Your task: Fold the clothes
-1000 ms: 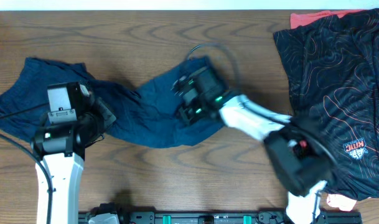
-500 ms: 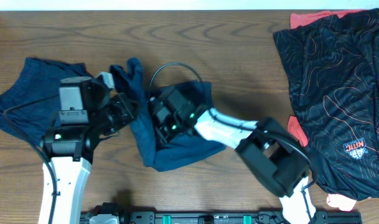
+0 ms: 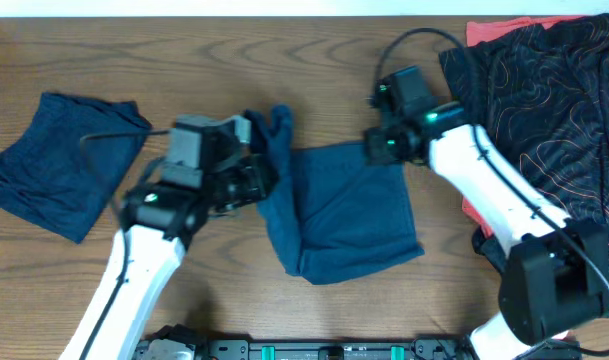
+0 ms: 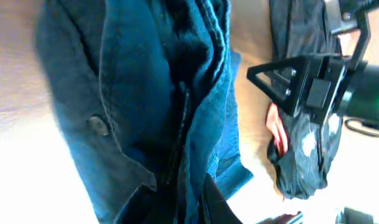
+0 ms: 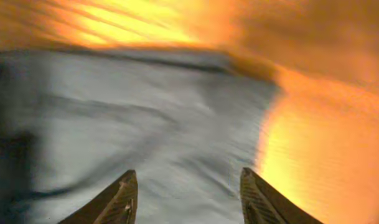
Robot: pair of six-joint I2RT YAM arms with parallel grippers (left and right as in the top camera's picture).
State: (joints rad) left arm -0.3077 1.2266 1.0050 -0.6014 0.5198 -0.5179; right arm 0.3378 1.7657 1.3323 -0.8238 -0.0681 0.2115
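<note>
Garment: the dark blue fabric garment (image 3: 349,215) is lying mid-table, half folded.
Left gripper (image 3: 262,170): is pinching the garment's bunched left edge, probably to carry it across.
Right gripper (image 3: 382,148): is hovering part open, empty, over the far right corner.

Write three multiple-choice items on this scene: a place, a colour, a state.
1. Where in the overhead view is the black shirt? A left B centre C right
2. What colour is the centre cloth? A blue B white C yellow
3. How is the right pincer? A shut on the shirt B open C out of view
Key: 1 C, it lies at the right edge. 2 A, it is dark blue. 3 B, its fingers stand apart in the wrist view.
</note>
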